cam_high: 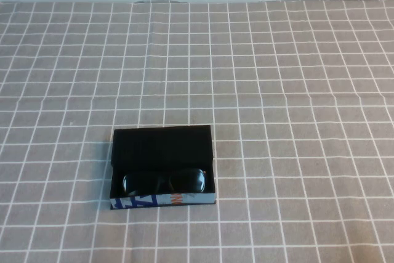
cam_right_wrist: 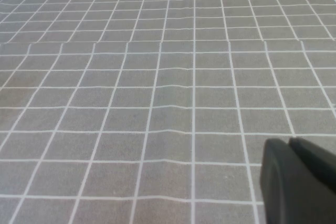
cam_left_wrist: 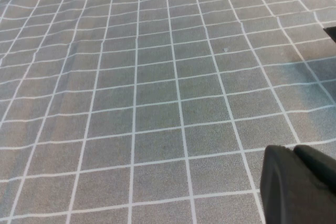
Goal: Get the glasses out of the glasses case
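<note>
High view shows the glasses case [cam_high: 163, 165] lying open on the bench [cam_high: 295, 90], toward six o'clock from the bench's middle and a little to the robot's left. Its flap lid is folded back toward twelve o'clock, and the printed front edge in blue, white and orange faces six o'clock. The glasses [cam_high: 164, 181] rest inside the case, lenses side by side just behind that printed edge, their arms not clearly separable from the dark interior.

Neither arm appears in the high view. The left end effector [cam_left_wrist: 296, 184] shows only as a dark finger part at the edge of the left wrist view, over bare checked cloth; its fingers are together. The right end effector [cam_right_wrist: 296, 179] shows the same way in the right wrist view, also over bare cloth, and its fingers are together too. A dark corner at the left wrist view's edge may be the case, though that is uncertain.

Judging from this, the task stands at its start: the lid is already off the glasses, but no reach has begun. The next move likely calls for one arm to come over the case, descend with fingers spread across the frame's bridge or one lens rim, close gently, and lift straight up so the frame clears the case walls without dragging the light case along.
</note>
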You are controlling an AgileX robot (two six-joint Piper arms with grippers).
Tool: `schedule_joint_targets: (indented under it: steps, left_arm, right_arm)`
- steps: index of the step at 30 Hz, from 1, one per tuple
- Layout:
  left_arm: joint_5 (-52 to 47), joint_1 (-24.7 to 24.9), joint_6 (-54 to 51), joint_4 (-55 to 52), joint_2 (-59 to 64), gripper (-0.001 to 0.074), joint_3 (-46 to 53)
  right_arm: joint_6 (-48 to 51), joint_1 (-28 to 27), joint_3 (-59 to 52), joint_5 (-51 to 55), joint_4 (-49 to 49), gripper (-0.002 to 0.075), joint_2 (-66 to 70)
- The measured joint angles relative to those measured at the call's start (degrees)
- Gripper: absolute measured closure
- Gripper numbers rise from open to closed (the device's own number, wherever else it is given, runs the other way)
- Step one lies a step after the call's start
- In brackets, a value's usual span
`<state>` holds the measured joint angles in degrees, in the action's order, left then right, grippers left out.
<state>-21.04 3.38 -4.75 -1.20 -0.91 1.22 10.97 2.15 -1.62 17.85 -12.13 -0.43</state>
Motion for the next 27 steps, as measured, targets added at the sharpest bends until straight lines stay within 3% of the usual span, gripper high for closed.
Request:
schedule_joint_targets:
  steps: [27]
  left_arm:
    - [0.0, 0.0, 0.0, 0.0, 0.0, 0.0739, 0.0]
  right_arm:
    - [0.0, 0.0, 0.0, 0.0, -4.97, 0.0744, 0.0]
